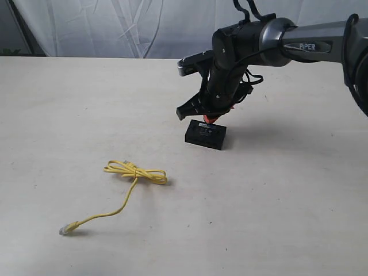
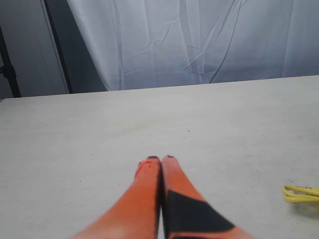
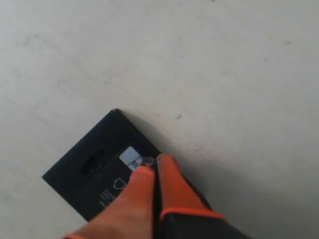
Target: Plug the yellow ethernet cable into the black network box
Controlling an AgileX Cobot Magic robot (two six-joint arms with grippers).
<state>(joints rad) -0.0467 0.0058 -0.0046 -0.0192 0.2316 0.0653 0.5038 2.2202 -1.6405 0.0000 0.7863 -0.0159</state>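
Note:
The black network box lies flat near the middle of the table, and its pale label faces up. My right gripper reaches down from the right; its orange fingers are shut, with nothing between them. In the right wrist view the right gripper has its tips over the box next to the label. The yellow ethernet cable lies to the front left, partly looped, with one clear plug trailing toward the front edge. My left gripper is shut and empty above bare table, with a bit of the cable at the frame's edge.
The pale table spreads wide around the box and cable. A white curtain hangs behind the far edge. The right arm's dark wrist and hoses hang over the area just behind the box.

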